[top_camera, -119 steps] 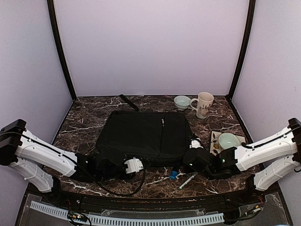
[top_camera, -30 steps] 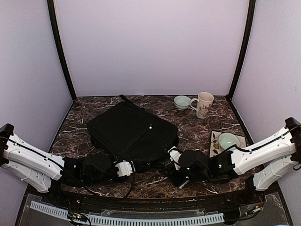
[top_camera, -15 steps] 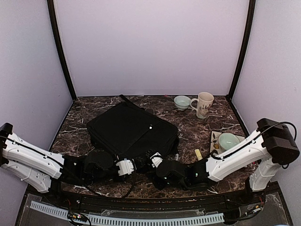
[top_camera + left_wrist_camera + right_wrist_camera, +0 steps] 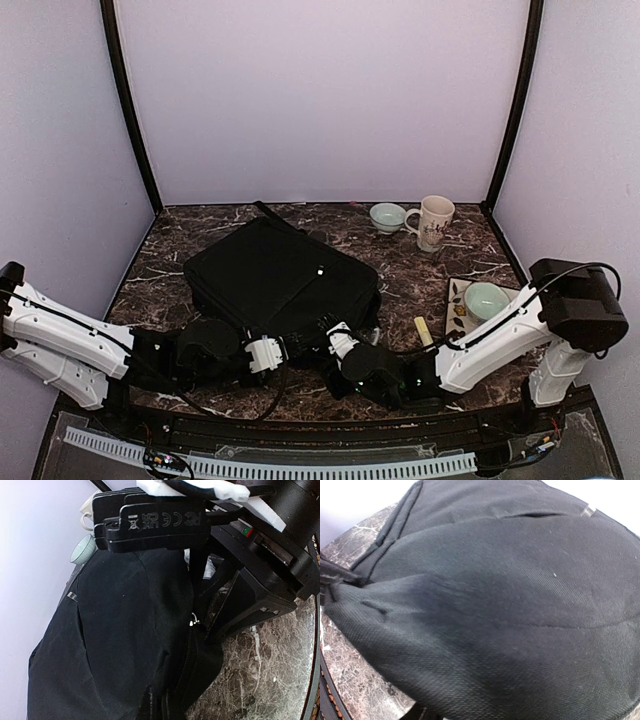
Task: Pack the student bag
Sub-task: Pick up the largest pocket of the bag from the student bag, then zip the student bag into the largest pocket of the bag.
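The student bag is a large flat black fabric bag lying askew in the middle of the table, its strap trailing to the back. My left gripper is at the bag's near edge; in the left wrist view its dark fingers pinch a fold of the bag beside the zipper. A silver zipper pull lies just ahead, under my right gripper's body. My right gripper presses on the bag's near edge. The bag's fabric fills the right wrist view and hides the fingers.
A white patterned mug and a small pale green bowl stand at the back right. A tray holding a green bowl is at the right. A small yellow object lies beside the right arm.
The bag was turned and dragged left earlier. My right arm has swung left along the bag's near edge, uncovering the yellow object. My left arm has barely moved.
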